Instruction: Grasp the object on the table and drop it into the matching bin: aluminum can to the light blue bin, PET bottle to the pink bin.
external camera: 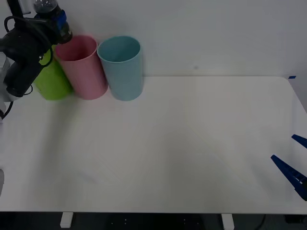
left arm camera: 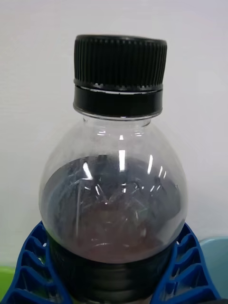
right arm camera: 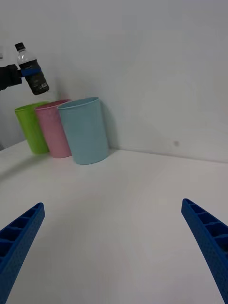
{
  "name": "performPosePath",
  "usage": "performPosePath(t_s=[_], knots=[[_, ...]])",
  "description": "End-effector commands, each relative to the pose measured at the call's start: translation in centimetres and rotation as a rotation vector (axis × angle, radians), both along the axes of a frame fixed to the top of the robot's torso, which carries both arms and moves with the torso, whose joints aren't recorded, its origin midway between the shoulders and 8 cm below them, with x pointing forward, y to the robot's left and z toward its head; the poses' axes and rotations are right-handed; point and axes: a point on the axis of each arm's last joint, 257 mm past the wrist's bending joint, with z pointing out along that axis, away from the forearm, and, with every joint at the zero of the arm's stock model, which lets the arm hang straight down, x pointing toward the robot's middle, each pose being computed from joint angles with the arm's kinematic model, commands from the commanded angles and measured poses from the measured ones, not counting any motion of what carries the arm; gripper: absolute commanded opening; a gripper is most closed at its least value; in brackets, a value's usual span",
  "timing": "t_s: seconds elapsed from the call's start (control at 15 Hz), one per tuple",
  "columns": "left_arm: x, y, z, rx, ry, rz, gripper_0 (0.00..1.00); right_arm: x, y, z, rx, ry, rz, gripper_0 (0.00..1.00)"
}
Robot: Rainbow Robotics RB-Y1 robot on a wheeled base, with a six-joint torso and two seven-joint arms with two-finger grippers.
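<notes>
White wall and a white counter (external camera: 192, 143) frame the scene. Held aloft at the counter's far left corner, the PET bottle (right arm camera: 31, 71) sits upright with a slight lean, black cap up, clamped around its middle by the left gripper (left arm camera: 114, 280), whose blue ribbed jaws wrap both sides of it. In the front view the bottle hangs above the gap between the lime green bin (external camera: 52, 81) and the pink bin (external camera: 82, 67), just off the pink rim on the robot's left. The light blue bin (external camera: 122, 67) stands touching the pink one on its other side. What the drop turns on, I judge, is a short shift rightward so the bottle's long axis lines up over the pink opening before release; let go now and it might clip the rim or land in the green one. The right gripper (right arm camera: 114, 251) waits well above the counter's near right, jaws spread wide and empty, well apart from the bins.
</notes>
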Motion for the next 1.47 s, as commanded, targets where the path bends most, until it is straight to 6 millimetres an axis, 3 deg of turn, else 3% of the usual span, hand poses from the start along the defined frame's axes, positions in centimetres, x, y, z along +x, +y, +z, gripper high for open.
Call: performPosePath(t_s=[0.07, 0.4, 0.53, 0.6, 0.67, 0.73, 1.13, 1.47], knots=[[1.2, -1.0, 0.2, 0.016, 0.015, 0.007, 0.0, 0.0, 0.0, 0.0, 0.0, 0.0, 0.0, 1.0], [1.8, -1.9, 0.2, 0.02, 0.014, 0.022, 0.0, 0.0, 0.0, 0.0, 0.0, 0.0, 0.0, 1.0], [1.8, -2.2, 0.0, 0.025, 0.014, 0.022, 0.07, 0.0, 0.0, 0.0, 0.0, 0.0, 0.0, 1.0], [1.8, -2.2, 0.0, 0.025, 0.014, 0.023, 0.26, 0.0, 0.0, 0.0, 0.0, 0.0, 0.0, 1.0], [1.8, -2.3, 0.1, 0.029, 0.013, 0.021, 0.94, 0.0, 0.0, 0.0, 0.0, 0.0, 0.0, 1.0], [1.8, -2.2, 0.1, 0.026, 0.012, 0.022, 1.0, 0.0, 0.0, 0.0, 0.0, 0.0, 0.0, 1.0], [1.4, -3.0, -0.3, -0.015, 0.018, -0.024, 1.0, 0.0, 0.0, 0.0, 0.0, 0.0, 0.0, 1.0], [-1.7, -3.0, -1.6, -0.078, -0.012, -0.08, 1.0, 0.0, 0.0, 0.0, 0.0, 0.0, 0.0, 1.0]])
